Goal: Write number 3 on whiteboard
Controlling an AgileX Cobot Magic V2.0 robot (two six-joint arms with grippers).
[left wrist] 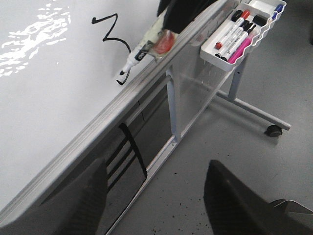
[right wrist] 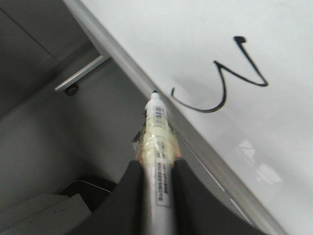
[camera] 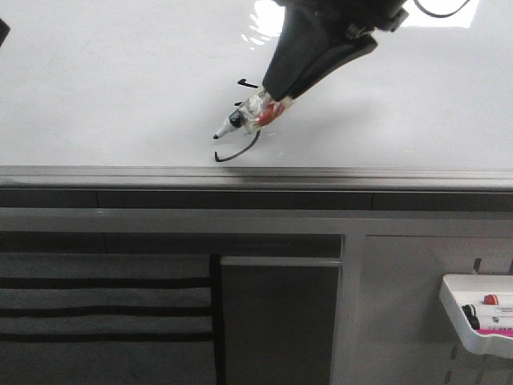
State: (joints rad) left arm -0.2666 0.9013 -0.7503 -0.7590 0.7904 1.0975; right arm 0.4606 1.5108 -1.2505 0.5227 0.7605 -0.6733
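Note:
The whiteboard (camera: pixel 120 80) fills the upper front view, with a grey edge strip (camera: pixel 120 172) along its near side. A thin black number 3 (camera: pixel 238 151) is drawn close to that strip; my right arm hides part of it. It shows whole only in the right wrist view (right wrist: pixel 225 83). My right gripper (right wrist: pixel 157 176) is shut on a taped white marker (right wrist: pixel 159 142). The marker's tip (camera: pixel 218 135) sits just beside the end of the 3's tail. My left gripper (left wrist: pixel 156 205) is open and empty, off the board's edge above the floor.
A small white tray (left wrist: pixel 242 34) with several markers hangs on the frame below the board, at the lower right in the front view (camera: pixel 481 317). The stand's leg with a caster (left wrist: pixel 274 129) rests on the grey floor. A grey panel with black stripes (camera: pixel 104 309) lies below.

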